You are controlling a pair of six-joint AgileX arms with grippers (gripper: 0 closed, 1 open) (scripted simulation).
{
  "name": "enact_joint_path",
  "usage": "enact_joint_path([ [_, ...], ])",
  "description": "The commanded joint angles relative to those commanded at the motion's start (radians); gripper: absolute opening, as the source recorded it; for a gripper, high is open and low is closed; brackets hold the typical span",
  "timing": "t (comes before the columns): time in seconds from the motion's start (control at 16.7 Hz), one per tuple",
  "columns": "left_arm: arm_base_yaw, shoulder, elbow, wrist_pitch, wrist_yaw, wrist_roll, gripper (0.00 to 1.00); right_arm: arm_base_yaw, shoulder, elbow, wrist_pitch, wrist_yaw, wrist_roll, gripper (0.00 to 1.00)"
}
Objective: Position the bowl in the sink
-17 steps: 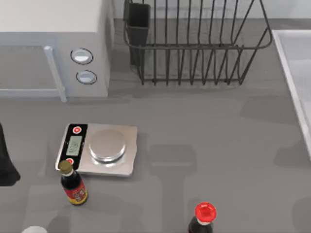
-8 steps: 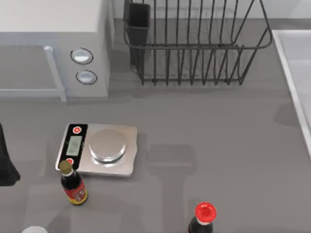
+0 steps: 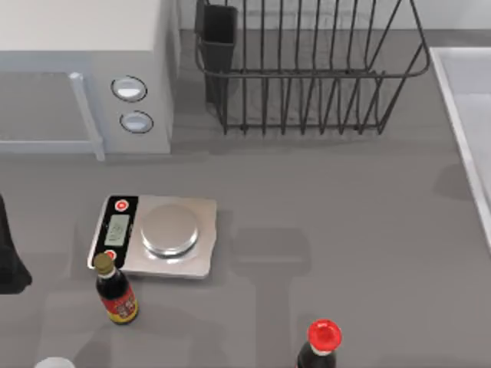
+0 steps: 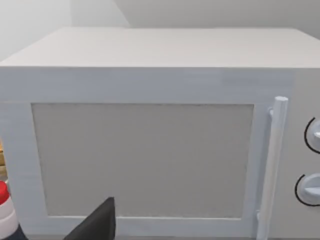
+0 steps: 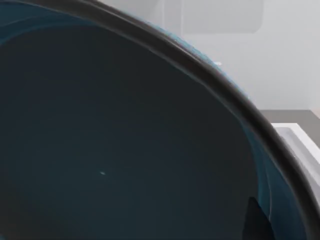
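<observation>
The deep blue bowl (image 5: pixel 115 150) sits very close to the right wrist camera, its dark rim arcing across the picture. My right gripper is shut on the bowl, with one dark fingertip (image 5: pixel 256 220) lying against the inside of the wall near the rim. Beyond the rim lies the pale sink (image 5: pixel 299 142) with its raised light edge. In the top view the sink (image 3: pixel 468 115) runs along the table's right edge. My left gripper (image 3: pixel 9 261) stays parked at the table's left edge, facing the microwave.
A white microwave (image 3: pixel 84 69) stands at the back left, a black wire dish rack (image 3: pixel 307 69) at the back middle. A kitchen scale (image 3: pixel 157 234) lies left of centre. A soy sauce bottle (image 3: pixel 115 291) and a red-capped bottle (image 3: pixel 322 345) stand near the front.
A soft shadow on the table near the sink's front part has gone, and only a faint one farther back remains. No object on the table and not the left arm has moved.
</observation>
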Motion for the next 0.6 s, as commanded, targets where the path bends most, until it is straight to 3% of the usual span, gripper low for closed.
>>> enact_joint_path([
  [0.6,0.0,0.0,0.0,0.0,0.0,0.0,1.0,0.0,0.0,0.0,0.0,0.0,0.0,0.98],
])
